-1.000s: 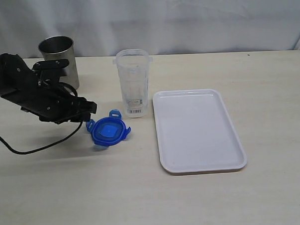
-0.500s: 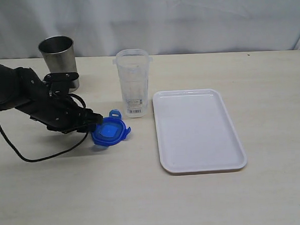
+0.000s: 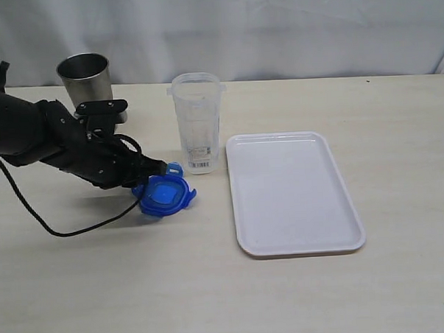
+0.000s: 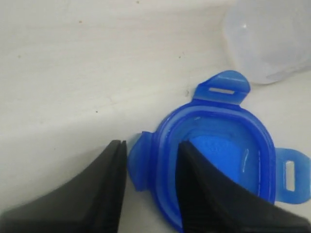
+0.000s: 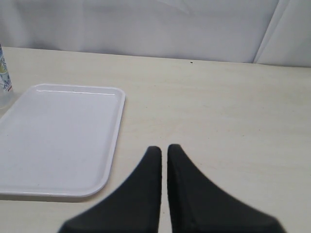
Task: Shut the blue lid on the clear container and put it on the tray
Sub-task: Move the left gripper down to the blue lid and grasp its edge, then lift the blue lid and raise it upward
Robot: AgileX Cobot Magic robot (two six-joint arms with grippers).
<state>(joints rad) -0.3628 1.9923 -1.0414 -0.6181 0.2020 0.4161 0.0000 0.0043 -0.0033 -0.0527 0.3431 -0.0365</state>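
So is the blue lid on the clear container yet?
No, the blue lid is on the table beside the clear container, whose top is open.

- The left arm (image 3: pixel 51 141) stretches in low from the left edge of the table (image 3: pixel 213 299), wrist angled down.
- The left gripper (image 3: pixel 157 171) has its jaws narrowly parted astride the rim of the blue lid (image 3: pixel 166 195); whether they pinch it isn't clear.
- The right gripper (image 5: pixel 164 151) hangs above the table, jaws pressed together.

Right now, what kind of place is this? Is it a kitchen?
Probably a robot test bench, not a kitchen. There is a bare pale table, a plain white curtain behind it, and a black robot arm with its left claw straddling the rim of a blue lid.
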